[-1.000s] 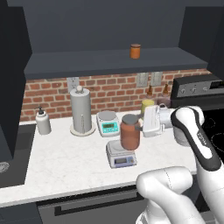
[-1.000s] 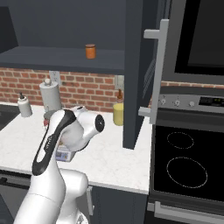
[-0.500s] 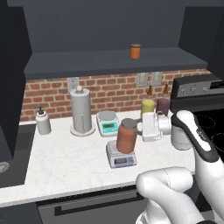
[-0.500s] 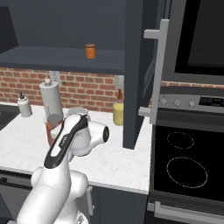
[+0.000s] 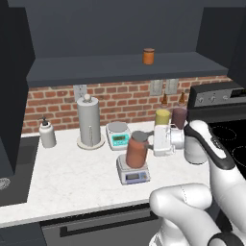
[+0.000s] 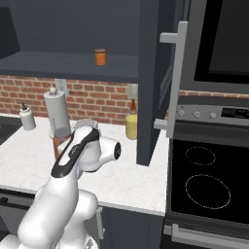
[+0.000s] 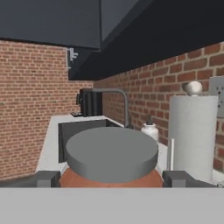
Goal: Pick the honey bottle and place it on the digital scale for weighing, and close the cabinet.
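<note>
Left base view: reddish-brown cylindrical honey bottle with grey lid (image 5: 137, 150) is held over the low light-grey square digital scale (image 5: 133, 175); white gripper (image 5: 154, 141) holding it.

Right base view: dark charcoal cabinet door (image 6: 151, 82) hangs open (silver bar handle).

Hand view: dark fingertips (image 7: 46, 178) clamped on both sides of the bottle's body below the lid.

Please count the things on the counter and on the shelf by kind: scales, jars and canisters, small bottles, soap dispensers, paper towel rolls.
Scales: 2, the digital scale and the teal-display scale
Jars and canisters: 4, the honey bottle, orange jar, yellow canister, maroon canister
Small brown bottles: 2
Soap dispenser: 1
Paper towel roll: 1
Total: 10
</note>
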Tool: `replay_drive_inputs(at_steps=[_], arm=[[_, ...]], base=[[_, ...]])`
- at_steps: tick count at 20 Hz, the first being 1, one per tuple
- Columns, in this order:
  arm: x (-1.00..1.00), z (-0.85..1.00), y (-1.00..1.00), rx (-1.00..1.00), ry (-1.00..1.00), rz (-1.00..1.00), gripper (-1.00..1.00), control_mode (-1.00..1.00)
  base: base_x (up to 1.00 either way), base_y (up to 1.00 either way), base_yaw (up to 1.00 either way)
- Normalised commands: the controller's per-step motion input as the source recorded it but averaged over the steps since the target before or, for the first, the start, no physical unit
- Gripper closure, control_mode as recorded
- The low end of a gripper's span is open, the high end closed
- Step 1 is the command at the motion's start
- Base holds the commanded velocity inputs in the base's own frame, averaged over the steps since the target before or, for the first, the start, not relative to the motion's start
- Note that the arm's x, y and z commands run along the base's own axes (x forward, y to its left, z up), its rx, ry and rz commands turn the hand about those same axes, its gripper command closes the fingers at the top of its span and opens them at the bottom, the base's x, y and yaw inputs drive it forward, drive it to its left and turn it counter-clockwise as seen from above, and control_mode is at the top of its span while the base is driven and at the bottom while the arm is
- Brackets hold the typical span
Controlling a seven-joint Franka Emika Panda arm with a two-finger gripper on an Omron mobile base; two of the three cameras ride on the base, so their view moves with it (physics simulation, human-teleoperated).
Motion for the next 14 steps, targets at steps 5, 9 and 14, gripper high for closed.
replay_drive_inputs(at_steps=[5, 9, 14], arm=[[0.35, 0.00, 0.00, 0.00, 0.00, 0.00, 1.00, -1.00], [0.24, -0.02, -0.01, 0.00, 0.00, 0.02, 1.00, -1.00], [0.06, -0.18, -0.03, 0.00, -0.02, 0.01, 1.00, -1.00]], base=[[0.00, 0.00, 0.00], [0.00, 0.00, 0.00], [0.00, 0.00, 0.00]])
